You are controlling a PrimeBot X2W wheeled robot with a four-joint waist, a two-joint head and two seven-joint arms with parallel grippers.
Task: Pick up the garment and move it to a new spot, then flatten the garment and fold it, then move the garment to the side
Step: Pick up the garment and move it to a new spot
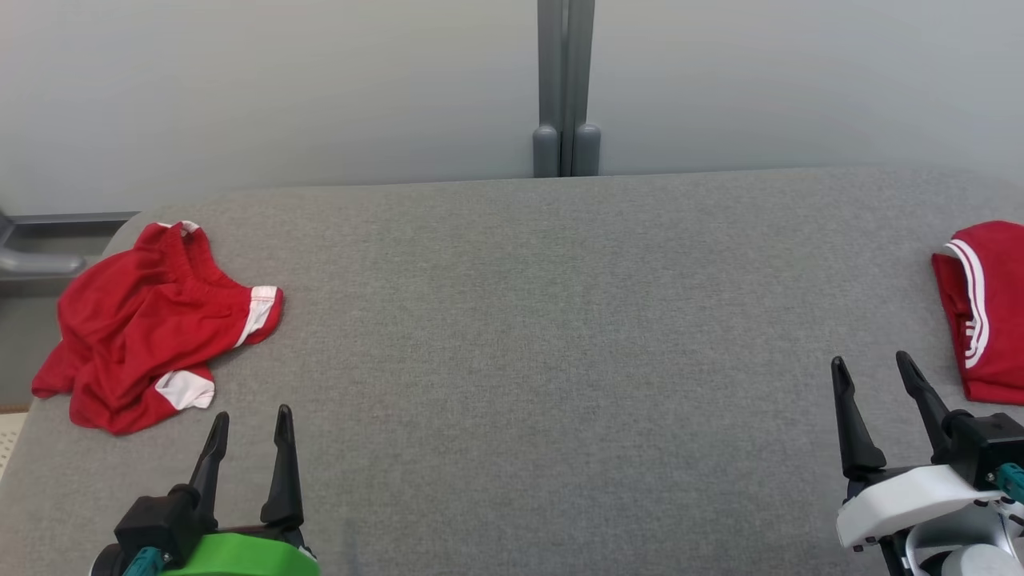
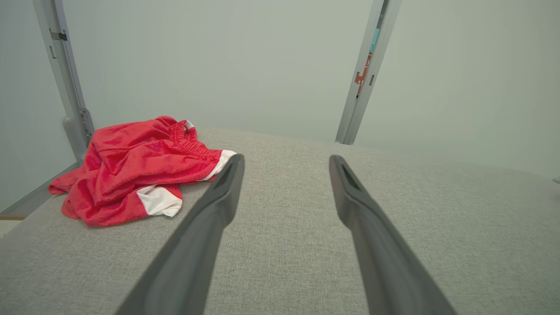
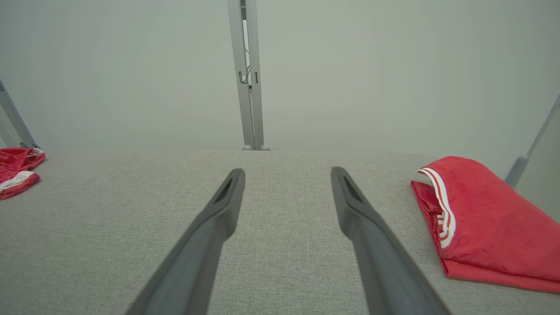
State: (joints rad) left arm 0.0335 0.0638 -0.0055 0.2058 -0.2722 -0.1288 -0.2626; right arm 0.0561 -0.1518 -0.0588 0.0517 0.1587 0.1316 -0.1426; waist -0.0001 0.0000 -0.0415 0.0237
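A crumpled red garment (image 1: 152,324) with white trim lies in a heap at the table's far left; it also appears in the left wrist view as a red garment (image 2: 131,175) left of the fingers, and as a red garment (image 3: 15,175) at the left edge of the right wrist view. My left gripper (image 1: 252,422) stands open just below and right of it, not touching. My left gripper (image 2: 286,162) holds nothing. At the lower right my right gripper (image 1: 874,366) is open and empty, as is my right gripper (image 3: 287,173) in its own view.
A second red garment with white stripes (image 1: 982,308) lies folded at the table's right edge, just right of my right gripper; it shows as a folded garment (image 3: 485,218). The grey fabric table (image 1: 544,352) ends at a pale wall with a grey post (image 1: 566,88).
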